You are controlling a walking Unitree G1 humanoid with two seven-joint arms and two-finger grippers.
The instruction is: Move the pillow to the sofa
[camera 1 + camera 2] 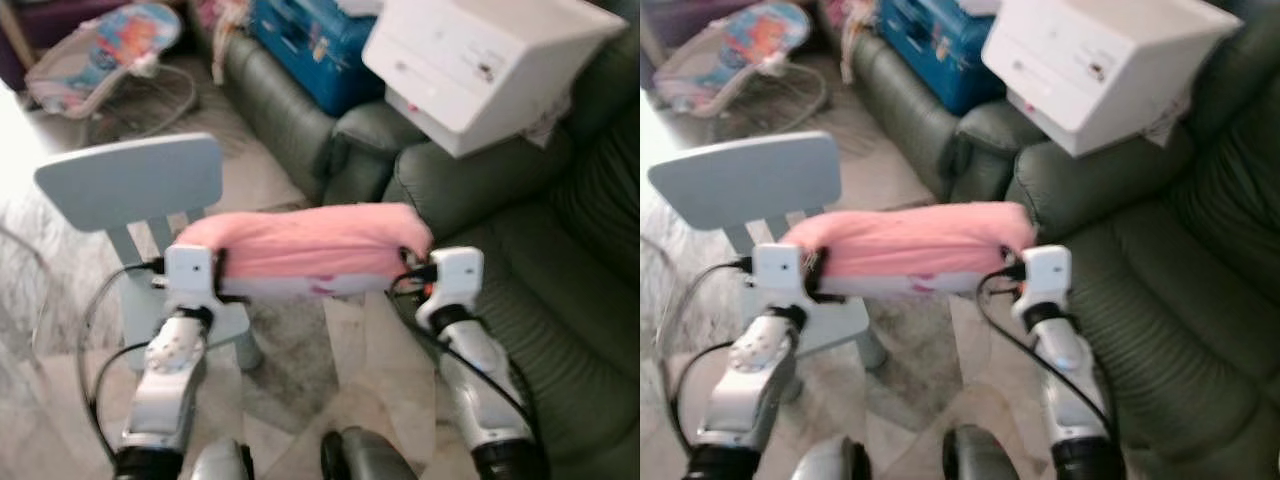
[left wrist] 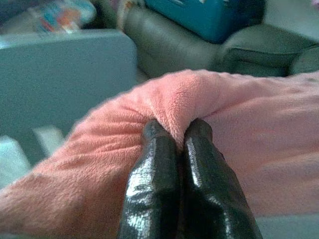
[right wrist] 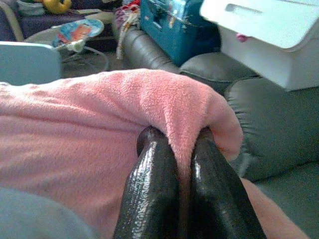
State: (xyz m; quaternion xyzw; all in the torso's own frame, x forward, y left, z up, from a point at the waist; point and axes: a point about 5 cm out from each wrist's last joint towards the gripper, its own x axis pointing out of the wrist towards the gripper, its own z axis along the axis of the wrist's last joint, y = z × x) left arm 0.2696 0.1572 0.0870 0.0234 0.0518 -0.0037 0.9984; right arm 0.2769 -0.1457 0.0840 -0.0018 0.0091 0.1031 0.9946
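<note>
— living room, marble floor [image 1: 380,350]: pale blue plastic chair [image 1: 130,180], soft pink fleece pillow [image 1: 300,245] held above it.
— grippers?
— left gripper [image 2: 178,135], right gripper [image 3: 177,139] each pinching an end. dark green leather sofa [image 1: 560,290] right; placing remains.

At frame right the sofa [image 1: 560,300] seat lay open, with bare floor [image 1: 350,360] leading there. A white box [image 1: 480,60] and blue case [image 1: 310,40] crowded its upper part; a chair [image 1: 130,185] blocked the left.
</note>
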